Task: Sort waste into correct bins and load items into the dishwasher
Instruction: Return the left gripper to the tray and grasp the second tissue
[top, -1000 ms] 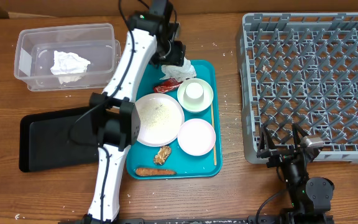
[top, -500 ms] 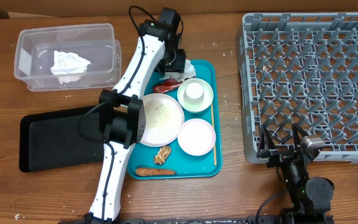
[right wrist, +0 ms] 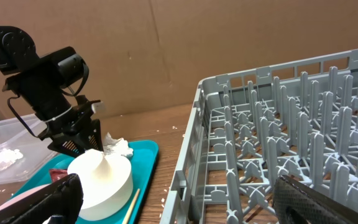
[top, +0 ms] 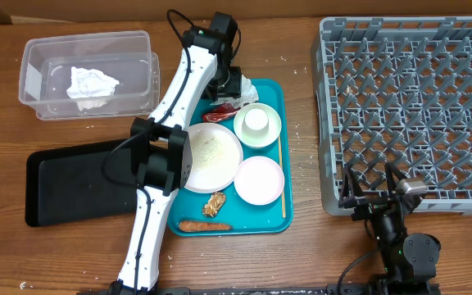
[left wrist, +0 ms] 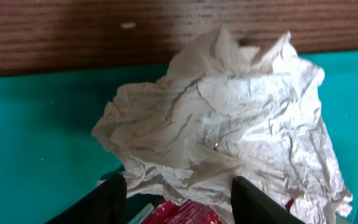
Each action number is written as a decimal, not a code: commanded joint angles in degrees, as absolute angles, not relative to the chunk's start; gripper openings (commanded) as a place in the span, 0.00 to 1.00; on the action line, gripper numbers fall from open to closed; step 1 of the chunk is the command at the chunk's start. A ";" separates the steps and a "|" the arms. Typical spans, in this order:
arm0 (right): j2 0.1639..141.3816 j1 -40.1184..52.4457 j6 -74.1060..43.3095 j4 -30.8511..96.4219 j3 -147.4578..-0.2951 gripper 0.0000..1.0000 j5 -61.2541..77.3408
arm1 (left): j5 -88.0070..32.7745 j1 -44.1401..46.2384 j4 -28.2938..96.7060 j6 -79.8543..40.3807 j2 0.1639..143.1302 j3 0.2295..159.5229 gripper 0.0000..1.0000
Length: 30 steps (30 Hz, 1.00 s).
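Left claw hangs over the far end of the teal tray. Its fingers sit partway apart on either side of a crumpled white napkin; whether they pinch it cannot be told. Right claw rests wide open and empty beside the grey dish rack. Risk: a red wrapper lies just under the napkin between the fingers, so a closing grip could catch both, or the loose paper could slip free. Brown wooden surface, flecked with white crumbs; a plain brown board stands behind it.
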State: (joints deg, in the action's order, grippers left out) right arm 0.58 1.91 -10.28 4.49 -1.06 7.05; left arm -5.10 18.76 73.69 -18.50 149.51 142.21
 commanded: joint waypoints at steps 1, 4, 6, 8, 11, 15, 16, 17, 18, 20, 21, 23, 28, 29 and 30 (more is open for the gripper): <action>0.16 1.74 -10.22 4.21 -0.45 1.00 6.63 | -3.86 18.98 73.30 -20.38 150.65 142.10 0.54; 0.16 1.74 -10.22 4.21 -0.45 1.00 6.63 | -3.86 18.98 73.21 -20.40 150.65 142.10 0.54; 0.16 1.74 -10.22 4.21 -0.45 1.00 6.63 | -3.88 19.00 73.10 -20.47 150.65 142.10 0.53; 0.16 1.74 -10.22 4.21 -0.45 1.00 6.63 | -3.97 19.03 73.19 -20.84 150.65 142.10 0.51; 0.16 1.74 -10.22 4.21 -0.45 1.00 6.63 | -2.94 19.11 73.21 -20.80 150.65 141.78 0.52; 0.16 1.74 -10.22 4.21 -0.45 1.00 6.63 | -2.98 19.11 73.03 -20.84 150.65 141.78 0.51; 0.16 1.74 -10.22 4.21 -0.45 1.00 6.63 | -2.98 19.11 72.93 -20.84 150.65 141.78 0.51; 0.16 1.74 -10.22 4.21 -0.45 1.00 6.63 | -3.01 19.14 72.82 -20.84 150.65 141.78 0.51; 0.16 1.74 -10.22 4.21 -0.45 1.00 6.63 | -2.98 19.16 72.79 -20.82 150.65 141.78 0.51; 0.16 1.74 -10.22 4.21 -0.45 1.00 6.63 | -2.94 19.16 72.82 -20.80 150.65 141.73 0.51; 0.16 1.74 -10.22 4.21 -0.45 1.00 6.63 | -2.96 19.16 72.84 -20.80 150.65 141.73 0.51; 0.16 1.74 -10.22 4.21 -0.45 1.00 6.63 | -2.94 19.16 72.84 -20.82 150.65 141.73 0.51; 0.16 1.74 -10.22 4.21 -0.45 1.00 6.63 | -2.92 19.22 72.79 -20.82 150.65 141.38 0.51; 0.16 1.74 -10.22 4.21 -0.45 1.00 6.63 | -2.92 19.22 72.73 -20.84 150.65 141.16 0.51; 0.16 1.74 -10.22 4.21 -0.45 1.00 6.63 | -2.94 19.22 72.64 -20.84 150.65 141.03 0.50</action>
State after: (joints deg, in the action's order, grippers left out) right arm 0.58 1.91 -10.26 4.49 -1.06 7.05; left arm -3.79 18.79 72.77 -19.64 149.51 142.04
